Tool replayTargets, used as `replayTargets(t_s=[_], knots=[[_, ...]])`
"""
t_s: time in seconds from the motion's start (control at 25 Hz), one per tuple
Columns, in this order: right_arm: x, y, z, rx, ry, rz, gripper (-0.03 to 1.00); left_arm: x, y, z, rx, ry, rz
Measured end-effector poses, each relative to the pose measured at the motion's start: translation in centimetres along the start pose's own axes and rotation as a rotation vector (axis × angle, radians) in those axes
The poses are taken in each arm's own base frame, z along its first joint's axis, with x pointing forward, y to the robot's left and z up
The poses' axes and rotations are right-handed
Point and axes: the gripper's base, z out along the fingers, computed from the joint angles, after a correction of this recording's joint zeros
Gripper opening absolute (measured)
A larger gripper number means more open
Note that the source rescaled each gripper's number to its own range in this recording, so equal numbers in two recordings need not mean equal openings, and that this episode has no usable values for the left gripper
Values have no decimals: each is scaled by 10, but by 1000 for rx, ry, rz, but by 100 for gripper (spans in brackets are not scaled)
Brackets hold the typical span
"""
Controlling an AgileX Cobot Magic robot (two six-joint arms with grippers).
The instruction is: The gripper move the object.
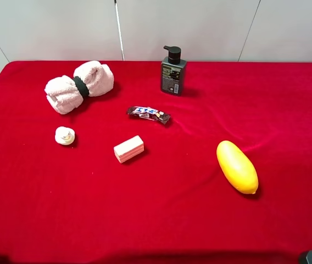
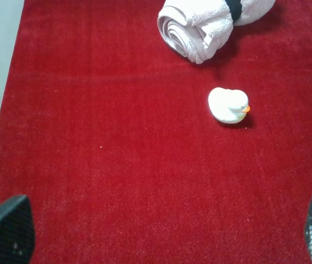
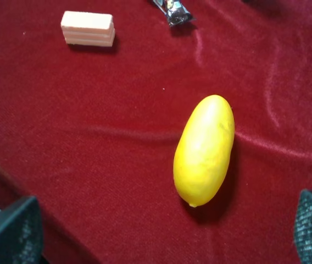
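The candy bar, in a dark brown wrapper with a white, blue and red label, lies flat on the red cloth near the table's middle, slightly toward the back. One crimped end of it shows in the right wrist view. My left gripper is open and empty, low over bare cloth at the front left, far from the bar. My right gripper is open and empty at the front right, near the yellow fruit. In the exterior high view only dark bits of the arms show at the bottom corners.
A rolled pink towel and a black pump bottle stand at the back. A white duck toy sits at the left, a pink block just in front of the bar, a yellow oval fruit at the right.
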Motion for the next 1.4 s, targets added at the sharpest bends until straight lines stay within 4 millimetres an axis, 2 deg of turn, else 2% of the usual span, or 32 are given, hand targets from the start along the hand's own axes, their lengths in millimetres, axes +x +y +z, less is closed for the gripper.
replayTargets(t_s=[0.32,0.72,1.08,1.4], knots=[[11,-1,-8,2,18,8,100,0,0,0,0,0,0],[22,-4,-21,22,-66,42,100,0,0,0,0,0,0],[25,-7,-24,88,-99,102,100,0,0,0,0,0,0],[26,-4,-24,229,-109,205,100,0,0,0,0,0,0]])
